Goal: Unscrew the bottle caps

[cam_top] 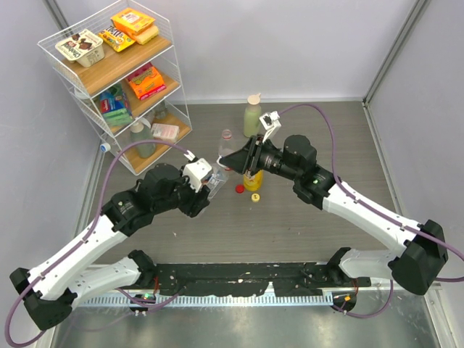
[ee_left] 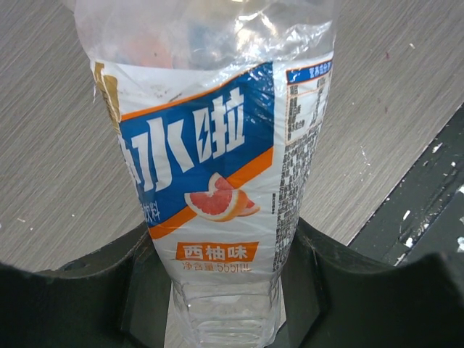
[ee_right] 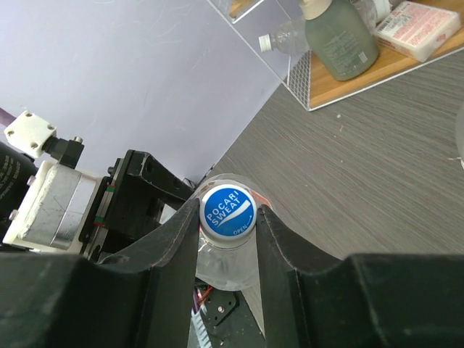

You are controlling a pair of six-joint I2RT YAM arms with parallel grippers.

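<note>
Left gripper [ee_left: 225, 246] clamped on clear plastic bottle with blue-orange label [ee_left: 217, 145], body wedged between both jaws. Right gripper [ee_right: 228, 221] grips round blue-white screw cap [ee_right: 227, 211] atop that bottle, one jaw each side. Small red cap [cam_top: 239, 189] and small yellow cap [cam_top: 255, 196] lie loose on grey table [cam_top: 304, 239], near right jaws.

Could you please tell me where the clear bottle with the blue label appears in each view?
Top external: clear bottle, middle of the grey table.
Left wrist: the bottle fills the centre.
Right wrist: bottle lower centre, beneath its blue cap.
Shared landmark: the table's wood grain.
</note>
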